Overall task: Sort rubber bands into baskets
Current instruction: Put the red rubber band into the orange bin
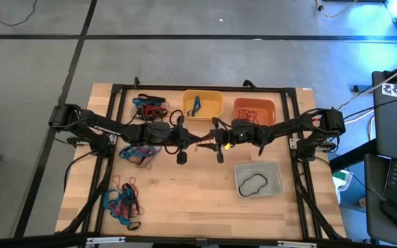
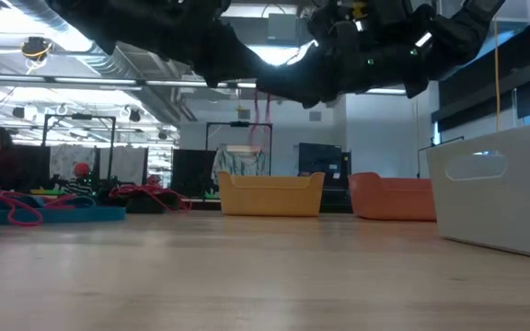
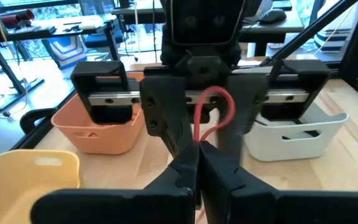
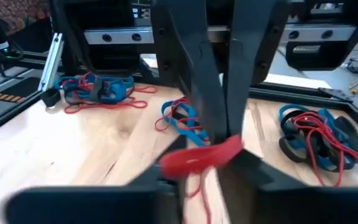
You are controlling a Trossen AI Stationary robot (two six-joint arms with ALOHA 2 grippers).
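Pale grey basket (image 2: 500,188) looms closest at table level, at the right of a light wooden table (image 1: 191,200). From overhead it holds one black rubber band (image 1: 253,184). Farther back stand the yellow basket (image 1: 203,103), with a blue band (image 1: 196,105) inside, and the orange basket (image 1: 255,110), with red bands (image 1: 249,116) inside.

Sorting looks only partly done. Three tangled heaps of blue, red and black bands wait on the table's left side: one at the back (image 1: 149,105), one in the middle (image 1: 137,153), and one at the front (image 1: 123,202).

Both dark arms meet above the table's centre, in front of the yellow and orange baskets. The left gripper (image 3: 197,158) has its jaws pressed together, clamped on a red rubber band (image 3: 213,112) that loops up from the tips. The right gripper (image 4: 225,134) faces it, fingers drawn nearly together with the same red band (image 4: 202,155) at their tips, so the two seem to be passing the band between them. Whether the right one has a firm hold yet, I cannot tell. Judging by colour, the orange basket would be its place
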